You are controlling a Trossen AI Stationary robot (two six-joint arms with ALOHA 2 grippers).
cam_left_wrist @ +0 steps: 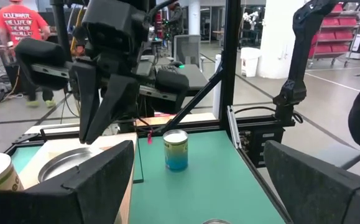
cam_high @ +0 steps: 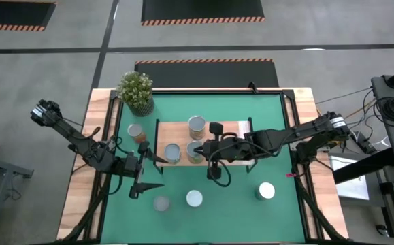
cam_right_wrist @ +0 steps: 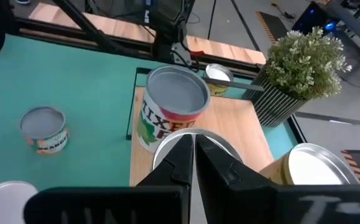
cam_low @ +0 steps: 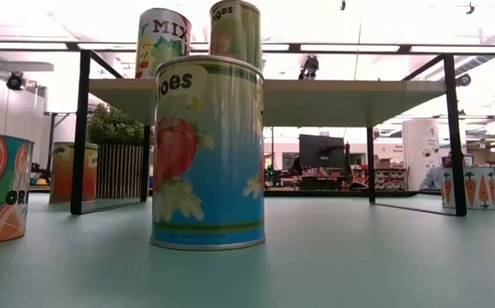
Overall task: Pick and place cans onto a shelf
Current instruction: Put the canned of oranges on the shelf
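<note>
Right end effector (cam_high: 201, 148) is over the shelf (cam_high: 231, 129), fingers pressed together, holding nothing. In the right wrist view its tips sit just above the silver top of a shelf can (cam_right_wrist: 195, 144), so my read is it's pulling off or nudging after a placement, not gripping.

Three cans are on the shelf: one at the far edge (cam_high: 197, 124), a mixed-label can (cam_high: 173, 153) near-left, and the one under the right tips. They're clustered at the left end, which leaves the right end free for more.

Left end effector (cam_high: 145, 173) hangs spread wide and empty over the counter (cam_high: 237, 204) at near-left, probably staged for the next pick.

Still on the counter: orange-label can (cam_high: 161, 203), tomato-label can (cam_high: 194, 198), a can at near-right (cam_high: 266, 191), and one beside the plant (cam_high: 136, 91) at far-left (cam_high: 136, 133).

The left arm's closest candidate is likely the orange-label can.
</note>
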